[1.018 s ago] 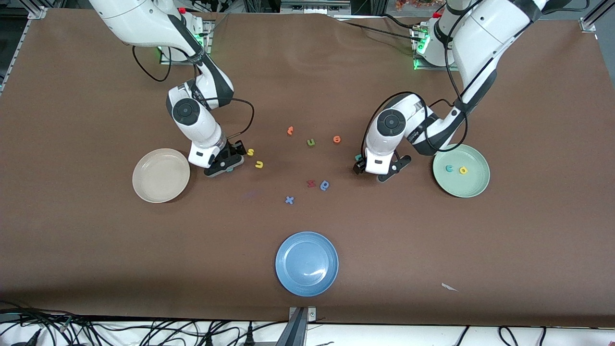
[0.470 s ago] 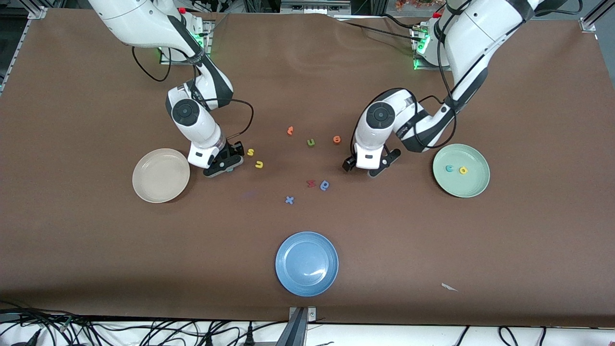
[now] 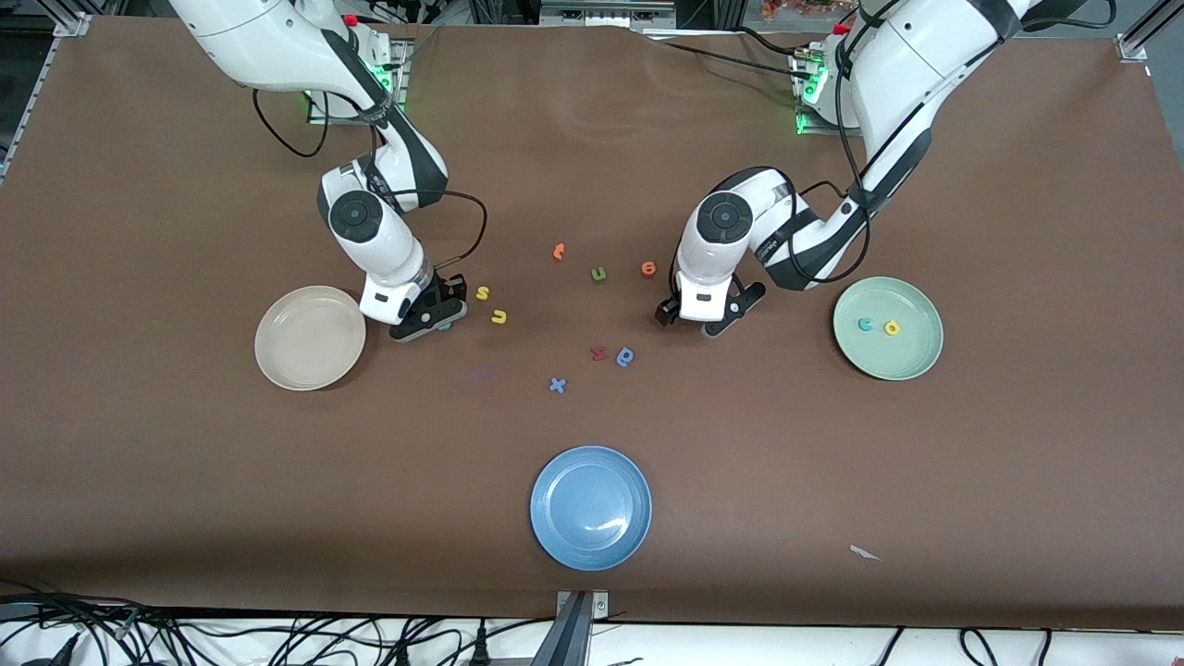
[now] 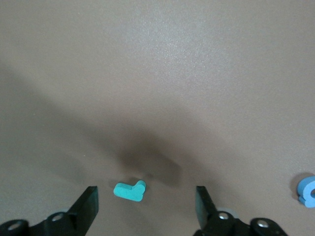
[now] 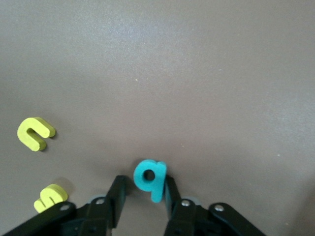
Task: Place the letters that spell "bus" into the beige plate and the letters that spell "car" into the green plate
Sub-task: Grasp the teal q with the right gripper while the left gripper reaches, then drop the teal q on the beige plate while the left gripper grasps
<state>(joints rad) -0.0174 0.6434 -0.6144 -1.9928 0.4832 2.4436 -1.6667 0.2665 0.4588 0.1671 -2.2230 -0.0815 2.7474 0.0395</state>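
Left arm shifted; green plate point(image 3: 911, 356) holds "c" point(image 3: 866, 325), "a" point(image 3: 892, 327).

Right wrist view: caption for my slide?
Right gripper closing around the teal "b" on the table, yellow "u" and "s" nearby.

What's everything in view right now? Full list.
beige plate: 1, cream, right arm's end, empty
green plate: 1, mint, left arm's end
blue plate: 1, nearest the front camera
teal c, yellow a: in the green plate
yellow s, yellow u: on the table beside the right gripper
teal b: under the right gripper
teal r: on the table
spare letters: 2 orange, 1 green, 1 red, 2 blue, mid-table
right gripper: low over the teal b
left gripper: over the teal r, fingers open
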